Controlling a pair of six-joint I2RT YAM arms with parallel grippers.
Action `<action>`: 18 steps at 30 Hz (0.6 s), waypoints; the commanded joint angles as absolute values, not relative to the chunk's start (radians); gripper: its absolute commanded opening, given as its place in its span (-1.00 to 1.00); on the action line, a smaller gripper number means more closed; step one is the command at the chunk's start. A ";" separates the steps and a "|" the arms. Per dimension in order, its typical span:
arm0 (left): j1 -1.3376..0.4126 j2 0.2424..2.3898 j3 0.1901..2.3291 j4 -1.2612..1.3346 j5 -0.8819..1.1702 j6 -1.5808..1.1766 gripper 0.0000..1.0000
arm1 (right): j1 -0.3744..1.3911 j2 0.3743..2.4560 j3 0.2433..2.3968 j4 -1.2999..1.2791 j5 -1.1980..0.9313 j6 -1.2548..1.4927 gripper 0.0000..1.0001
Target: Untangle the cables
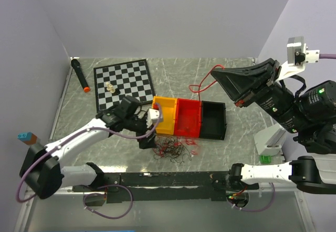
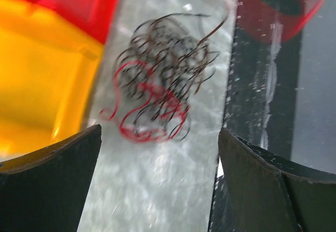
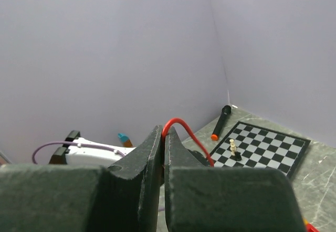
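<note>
**Untangling, early stage.** We are judging one strand freed. The right gripper (image 3: pixel 164 135), raised behind the red bin (image 1: pixel 187 117), is clenching a single red cable (image 3: pixel 177 120) that is trailing down towards that bin. The remaining cables (image 2: pixel 157 93) are lying knotted on the desk (image 1: pixel 236 153) just in front of the red bin. The left gripper (image 2: pixel 160 137) is hovering over them, released (nothing held). The bin's front wall is crowding the knot, and a chessboard (image 1: pixel 123 83) is lying behind it, leftward.
</note>
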State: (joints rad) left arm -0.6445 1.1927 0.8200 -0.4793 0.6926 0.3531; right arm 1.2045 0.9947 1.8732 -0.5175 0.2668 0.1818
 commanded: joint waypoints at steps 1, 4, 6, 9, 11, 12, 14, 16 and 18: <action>-0.706 1.273 0.926 -0.394 0.739 0.315 0.94 | 1.210 0.997 1.936 -0.495 0.265 0.160 -1.00; -0.716 1.350 0.969 -0.316 0.788 0.226 0.97 | 1.210 0.999 1.945 -0.497 0.262 0.160 -1.00; -0.718 1.383 0.989 -0.247 0.819 0.166 0.98 | 1.210 0.999 1.948 -0.495 0.256 0.161 -1.00; -0.719 1.428 1.006 -0.180 0.818 0.124 0.99 | 1.210 1.002 1.956 -0.497 0.241 0.169 -1.00; -0.727 1.466 1.018 -0.161 0.827 0.120 0.99 | 1.210 1.003 1.965 -0.500 0.229 0.170 -1.00; -0.732 1.480 1.025 -0.144 0.844 0.106 0.99 | 1.210 1.003 1.968 -0.502 0.224 0.173 -1.00; -0.750 1.508 1.035 -0.114 0.886 0.062 0.96 | 1.210 1.006 1.973 -0.502 0.212 0.176 -1.00; -0.781 1.540 1.066 -0.109 0.926 0.045 0.93 | 1.210 1.005 1.974 -0.499 0.201 0.179 -1.00; -0.816 1.571 1.104 -0.127 0.954 0.048 0.95 | 1.210 1.011 1.980 -0.502 0.202 0.175 -1.00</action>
State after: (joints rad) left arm -0.7559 1.5333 1.0176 -0.1791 0.8406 0.0933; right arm 1.2045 1.0012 1.9438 -0.5198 0.2272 0.1818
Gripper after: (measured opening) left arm 0.966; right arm 0.076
